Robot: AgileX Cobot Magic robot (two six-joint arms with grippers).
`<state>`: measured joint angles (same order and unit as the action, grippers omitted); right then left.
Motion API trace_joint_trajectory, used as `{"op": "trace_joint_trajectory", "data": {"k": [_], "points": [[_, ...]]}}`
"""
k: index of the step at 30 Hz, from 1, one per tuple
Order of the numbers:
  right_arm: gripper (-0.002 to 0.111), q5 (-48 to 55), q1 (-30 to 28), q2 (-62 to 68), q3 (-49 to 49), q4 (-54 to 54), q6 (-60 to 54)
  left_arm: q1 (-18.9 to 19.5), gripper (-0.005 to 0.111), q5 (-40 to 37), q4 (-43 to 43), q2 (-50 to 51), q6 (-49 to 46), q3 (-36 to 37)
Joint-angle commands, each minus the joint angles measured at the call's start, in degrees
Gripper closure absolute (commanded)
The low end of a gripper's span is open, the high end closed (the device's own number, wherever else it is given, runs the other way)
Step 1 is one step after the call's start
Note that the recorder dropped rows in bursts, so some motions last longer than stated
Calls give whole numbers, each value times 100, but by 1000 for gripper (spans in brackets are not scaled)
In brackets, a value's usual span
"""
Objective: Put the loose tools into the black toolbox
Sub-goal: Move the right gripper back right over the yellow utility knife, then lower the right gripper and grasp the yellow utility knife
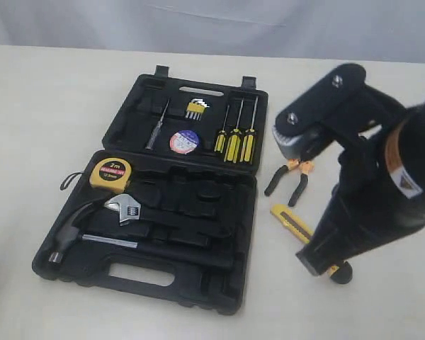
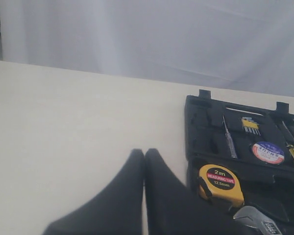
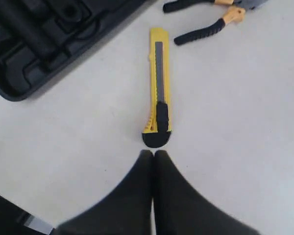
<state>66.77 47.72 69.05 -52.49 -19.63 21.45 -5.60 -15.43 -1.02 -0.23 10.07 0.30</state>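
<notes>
- The right pincer (image 3: 153,154) was fully closed, its two black fingers pressed together and holding nothing. Its tip sat just short of the black end of the yellow-and-black utility knife (image 3: 157,88); I could not tell whether it touched.
- The main risk, in my judgement: a descent with the fingers closed would shove or spin the knife across the surface (image 1: 57,106) instead of gripping it. The fingers would have to part first and straddle the narrow body.
- The knife lay flat and thin on the surface, so fingertips might scrape the top or slip off the smooth plastic, and a grip near one end could let it droop or twist on the lift.
- The orange-and-black-handled pliers (image 1: 292,180) lay just beyond the knife with their handles splayed, to the right of the black toolbox (image 1: 170,283). A wide approach could knock them.
- Knife and pliers were the two tools not yet in the toolbox. The yellow tape measure (image 1: 111,173) sat at the far left of the near half, and the blue-and-red-labelled tape roll (image 1: 185,142) rested in the far half.
- Which recess suits the knife was not clear, so it might end up sitting proud.
- The left pincer (image 2: 144,152) was also closed and empty, hanging over bare surface left of the toolbox.
</notes>
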Motion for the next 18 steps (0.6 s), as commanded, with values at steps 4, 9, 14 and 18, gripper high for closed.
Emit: {"op": "trace_joint_trajectory", "data": {"k": [4,9,14,18], "points": [[109,-690,-33,-195,753,-22,544,-33,107,-6,-28,23,-2,-30],[109,-1028,-745,-195,659,635,-2,-33,107,-6,-28,23,-2,-30],[109,-1422,-2126,-195,610,2088,-2290,-33,107,-6,-28,23,-2,-30],[109,-1782,-2577,-126,763,2058,-2806,-33,107,-6,-28,23,-2,-30]]}}
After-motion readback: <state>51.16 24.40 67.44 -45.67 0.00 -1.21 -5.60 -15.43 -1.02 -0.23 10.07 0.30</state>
